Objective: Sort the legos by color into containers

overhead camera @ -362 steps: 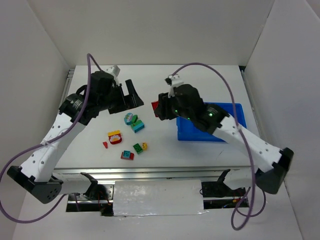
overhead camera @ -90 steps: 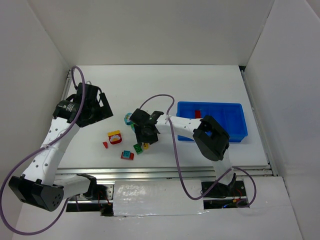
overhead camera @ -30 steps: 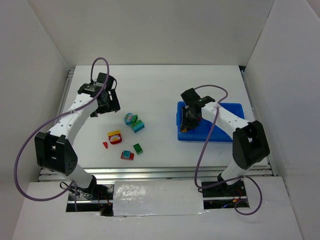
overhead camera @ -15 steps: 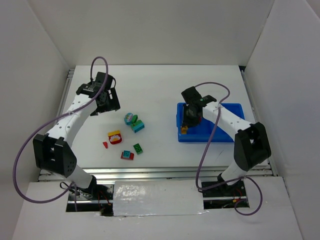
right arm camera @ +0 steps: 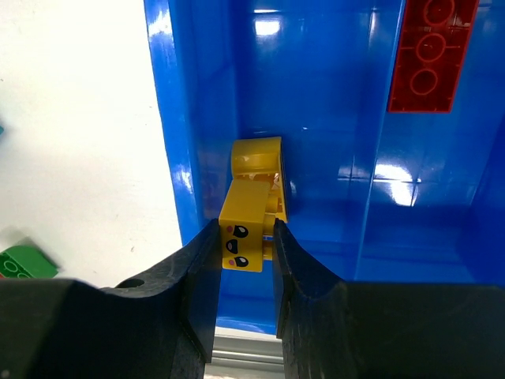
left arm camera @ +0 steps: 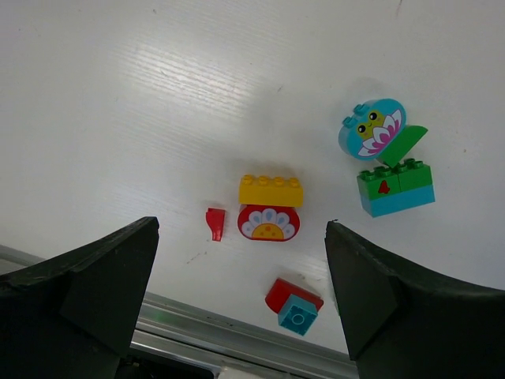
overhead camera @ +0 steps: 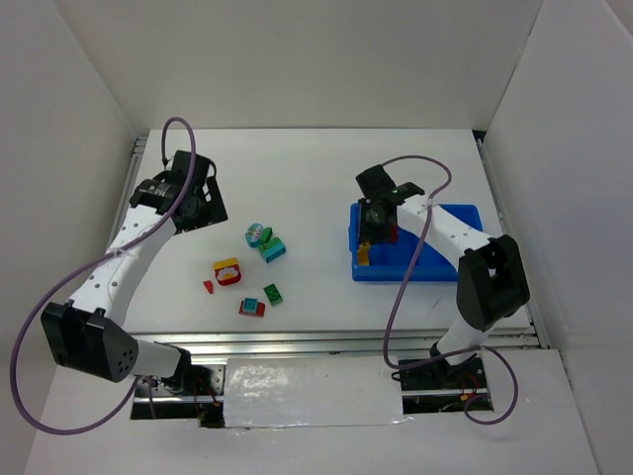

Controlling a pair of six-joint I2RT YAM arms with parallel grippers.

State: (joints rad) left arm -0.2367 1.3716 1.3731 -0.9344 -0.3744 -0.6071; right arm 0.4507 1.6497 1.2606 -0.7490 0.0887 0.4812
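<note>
1. We see two slim arms, the left arm (overhead camera: 119, 259) and the right arm (overhead camera: 445, 230), each built of white links joined by black housings.
2. Rows of small dark holes dot the white shell of the left arm.
3. The largest joints are chunky black blocks with rounded corners.
4. A thin purple cable (overhead camera: 13, 371) loops off the left arm, and a second purple cable (overhead camera: 387, 317) trails from the right arm.
5. The left gripper (left arm camera: 241, 225) has matte black, wedge-shaped fingers (left arm camera: 95, 276) with bevelled edges.
6. The right gripper (right arm camera: 245, 229) has matte black fingers (right arm camera: 189, 308), angular outside and straight along their inner faces.
</note>
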